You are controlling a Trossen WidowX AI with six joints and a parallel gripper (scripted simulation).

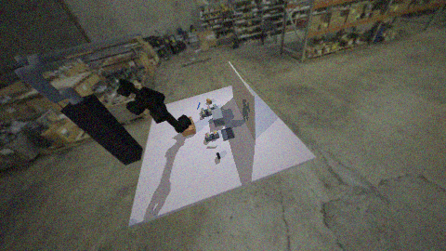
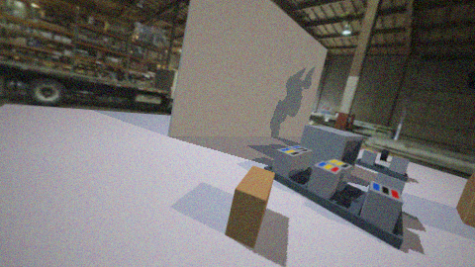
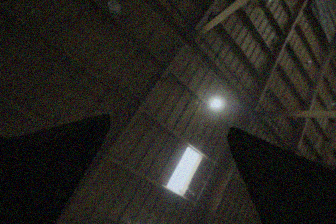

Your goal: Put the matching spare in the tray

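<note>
Three spares (image 2: pixel 331 176) sit untouched in their rack on the worktop (image 2: pixel 99 183), at about four o'clock from the panel; jaws wide, holding nothing, so reading the code, picking and placing remain.

The black arm (image 1: pixel 155 107) leans out past the pale mat's edge, away from small grey blocks (image 1: pixel 217 116) beside an upright panel (image 1: pixel 243 125).

A brown box (image 2: pixel 249 205) stands near a tall panel (image 2: pixel 242 64).
</note>
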